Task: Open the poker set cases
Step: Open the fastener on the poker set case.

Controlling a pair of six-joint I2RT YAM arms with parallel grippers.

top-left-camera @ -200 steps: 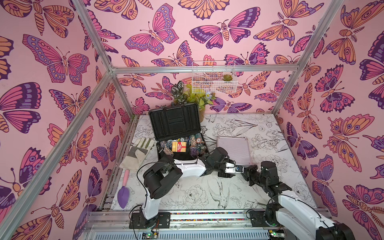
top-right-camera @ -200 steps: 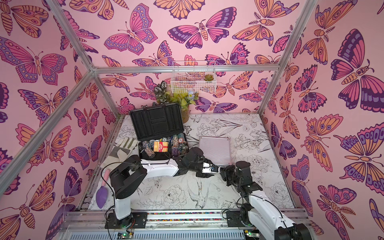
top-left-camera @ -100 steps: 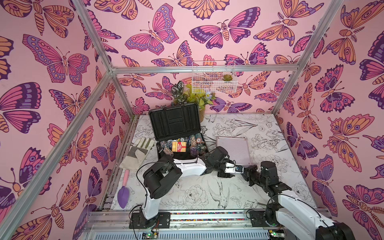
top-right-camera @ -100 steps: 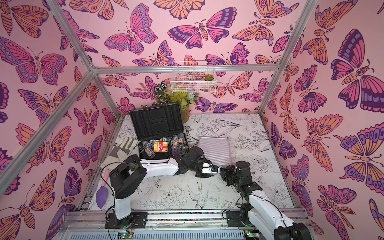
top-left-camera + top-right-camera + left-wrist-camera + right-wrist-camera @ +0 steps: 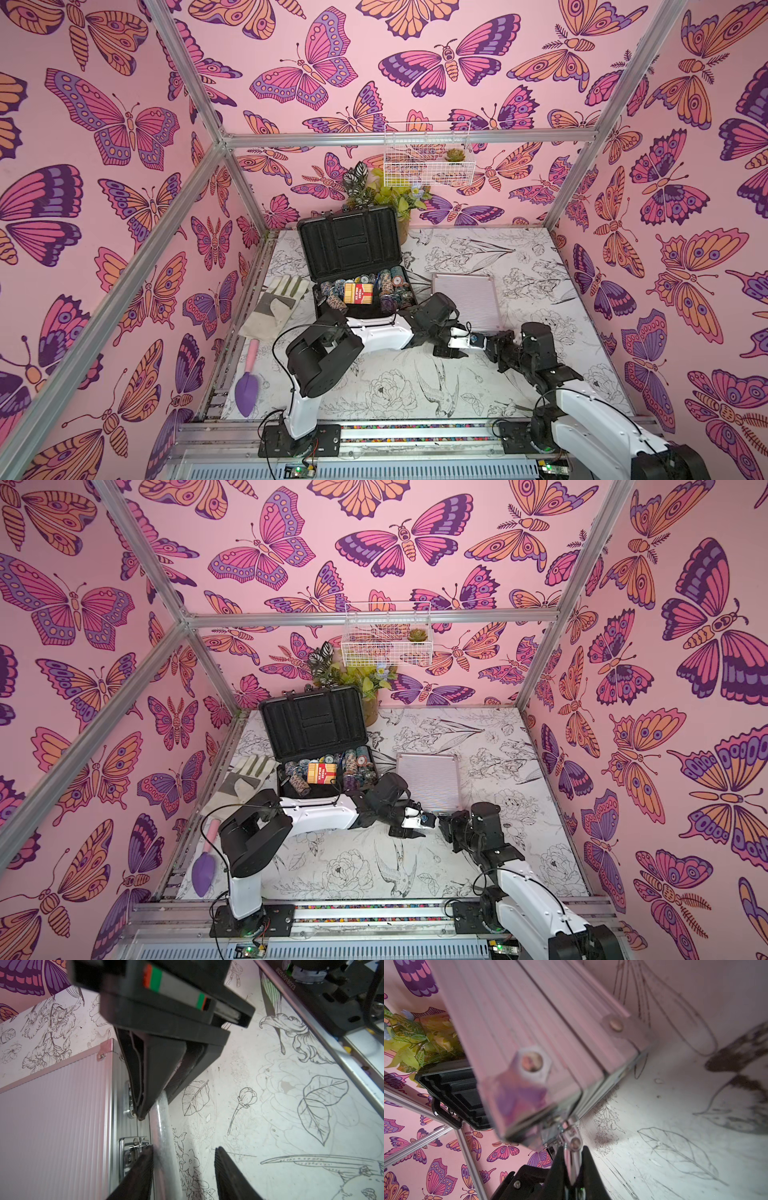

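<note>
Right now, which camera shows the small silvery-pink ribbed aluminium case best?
A top view: the whole silvery-pink ribbed aluminium case lies flat and shut. The left wrist view shows only one end of it and a chrome latch; the right wrist view, one blurred corner.

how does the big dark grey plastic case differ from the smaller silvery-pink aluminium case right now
The dark grey plastic case stands open, lid upright, poker chips and a red card box showing; the silvery-pink aluminium case lies flat, shut.
The dark case is larger than the pink one.
The right gripper pinches chrome hardware on the pink case's edge; none is at the dark one.
Both are rectangular.
</note>
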